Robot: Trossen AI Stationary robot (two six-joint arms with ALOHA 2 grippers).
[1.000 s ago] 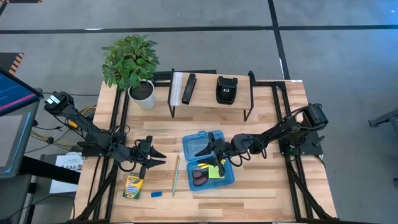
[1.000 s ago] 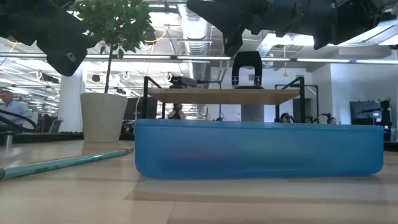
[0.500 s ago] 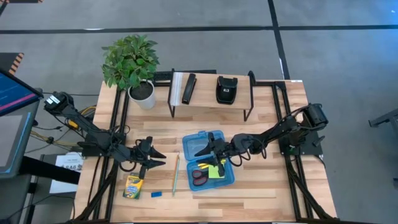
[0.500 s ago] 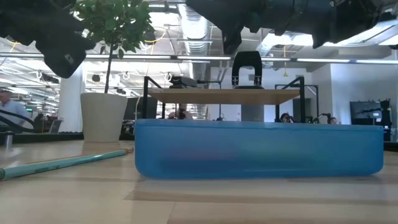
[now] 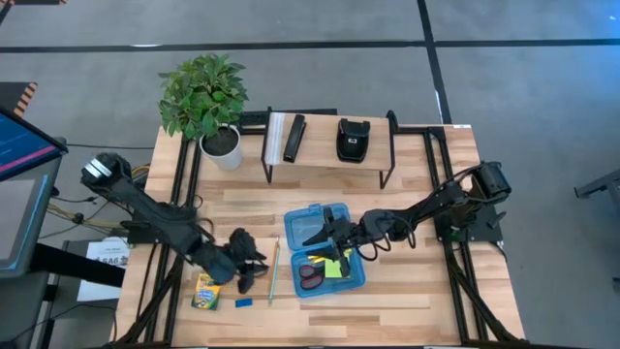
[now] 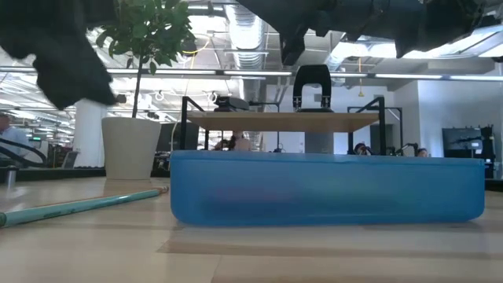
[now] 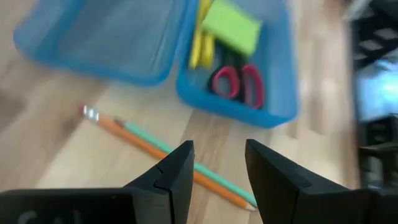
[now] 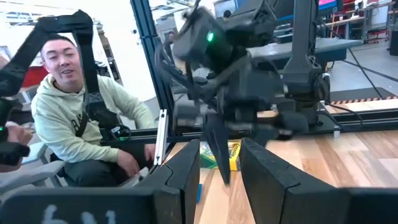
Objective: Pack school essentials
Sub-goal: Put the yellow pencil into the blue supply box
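Blue plastic case (image 5: 325, 248) mid-table holds red-handled scissors (image 5: 311, 275), sticky-note pad (image 5: 335, 268), yellow pencil (image 7: 202, 41) | left gripper (image 5: 250, 273) over orange and green pencils (image 5: 273, 269), fingers parted, empty | crayon box (image 5: 206, 291), likely the blue eraser (image 5: 243, 302), near front edge | right gripper (image 5: 320, 233) above the case, jaws apart

I can read no text, label, brand, number or sign anywhere in my views. The crayon box (image 5: 206, 291) near the counter's (image 5: 407, 310) front left corner carries printing, but it is too small for me to make out. The white sheet (image 5: 105, 255) beside the counter's left edge bears dark marks I cannot read. The screen (image 5: 21, 145) further left shows blue with a pink stripe.
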